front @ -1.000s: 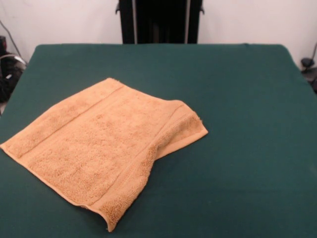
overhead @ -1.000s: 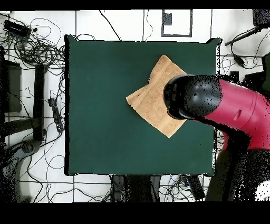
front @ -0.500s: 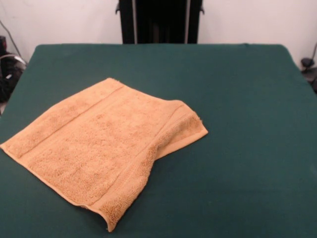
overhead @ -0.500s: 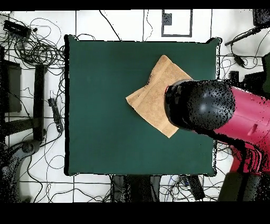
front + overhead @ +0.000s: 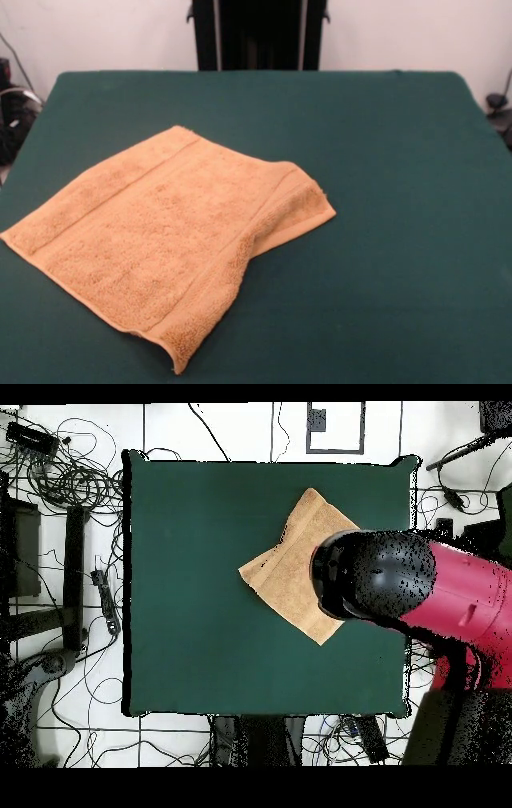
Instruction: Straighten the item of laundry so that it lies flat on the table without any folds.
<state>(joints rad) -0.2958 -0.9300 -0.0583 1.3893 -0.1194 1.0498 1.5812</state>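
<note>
Green felt table [image 5: 384,240], bare but for one orange towel [image 5: 160,240] lying toward 8 o'clock in the front view; its corner at 3 o'clock is doubled under, leaving a thick folded edge. Arm [image 5: 400,584] hangs over the towel in the overhead view; gripper unseen, its state cannot be told. Step in hand appears to be the approach; next move calls for pinching that tucked corner and drawing it outward.

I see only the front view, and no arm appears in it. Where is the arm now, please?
Observer: In the overhead view the red and black arm hangs above the table and hides part of the towel.
Operator: My view cuts off the table's near edge. Does the towel hang over it?
Observer: No. The towel's corner nearest that edge lies on the table, with green cloth showing between it and the edge.
</note>
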